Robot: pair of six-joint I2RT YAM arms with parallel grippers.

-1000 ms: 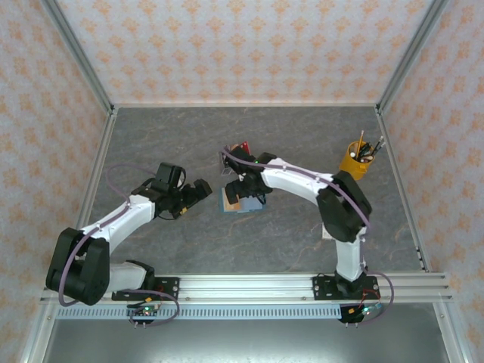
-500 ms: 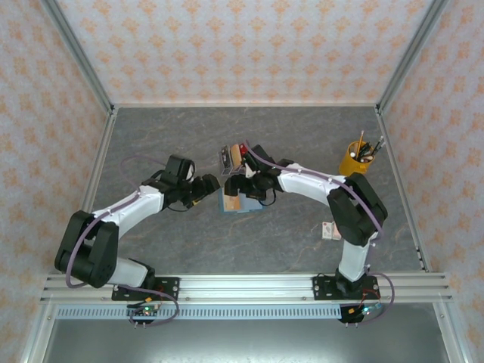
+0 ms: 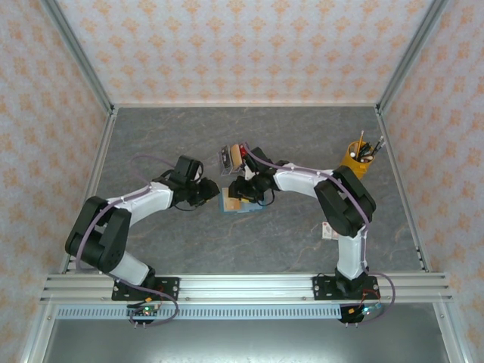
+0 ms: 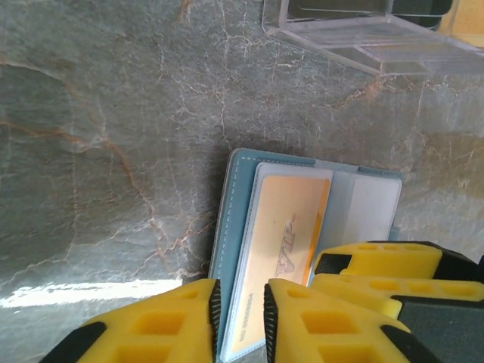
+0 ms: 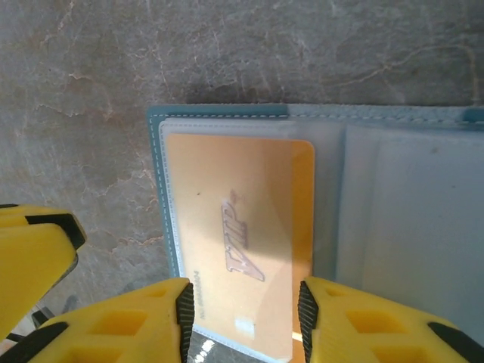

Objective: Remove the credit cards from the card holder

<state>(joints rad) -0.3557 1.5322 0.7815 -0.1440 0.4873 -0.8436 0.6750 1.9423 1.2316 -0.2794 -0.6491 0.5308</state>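
Card holder point(image 5: 221, 112) lies open and flat on the grey table point(image 4: 106, 121), near its middle, between the two arms. A tan credit card point(image 5: 238, 234) marked VIP sits fully inside the left clear pocket, not yet drawn out. The pocket beside it looks empty, so by my reckoning this card is the one left to pull, and the extraction itself has not begun.

The right gripper point(image 5: 246, 325) hangs over the card's near end with its jaws partly spread, one on each side of the card's width. I see no pinch on the card.

The left gripper point(image 4: 242, 321) has its jaws almost together over the holder's left edge. Whether they actually clamp the cover I cannot tell. It seems placed to hold the wallet down while the other arm works.

Just beyond the holder stands a clear tray point(image 4: 355, 41) with something red and dark in it, too small to name. Well off to the right are a yellow pen cup point(image 3: 352, 160) and a small pink-and-white box point(image 3: 328, 231).
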